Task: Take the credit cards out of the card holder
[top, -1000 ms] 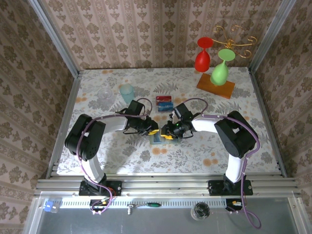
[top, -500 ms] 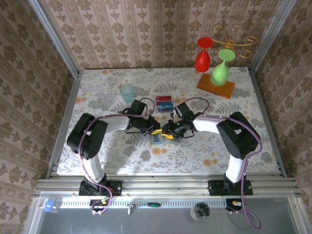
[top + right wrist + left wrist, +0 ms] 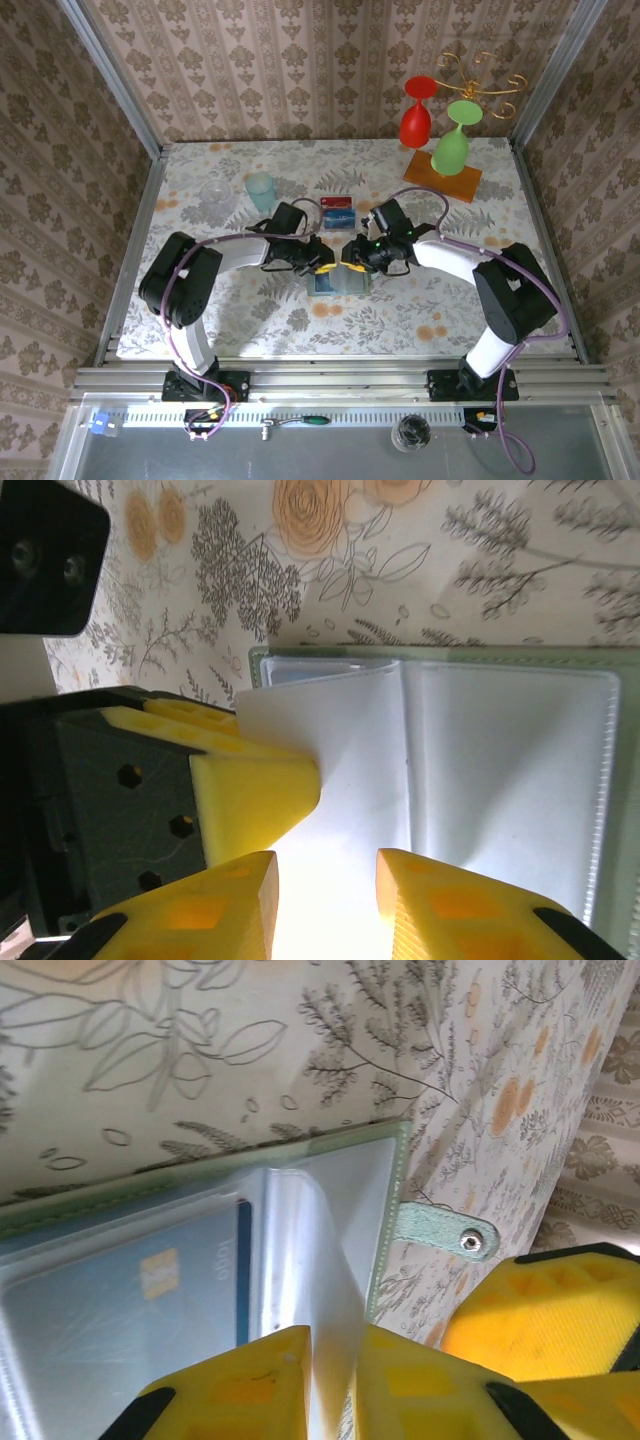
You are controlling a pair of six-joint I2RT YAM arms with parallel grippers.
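My flowered bench (image 3: 262,312), five things lying on it.
Open card holder (image 3: 337,283) mid-bench; red-and-blue packet (image 3: 338,213) behind it; pale cup (image 3: 261,188) and clear dish (image 3: 214,193) back left; wooden base (image 3: 442,176) back right.

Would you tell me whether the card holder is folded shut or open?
Open: the card holder lies spread out, clear sleeves exposed, snap tab unfastened.
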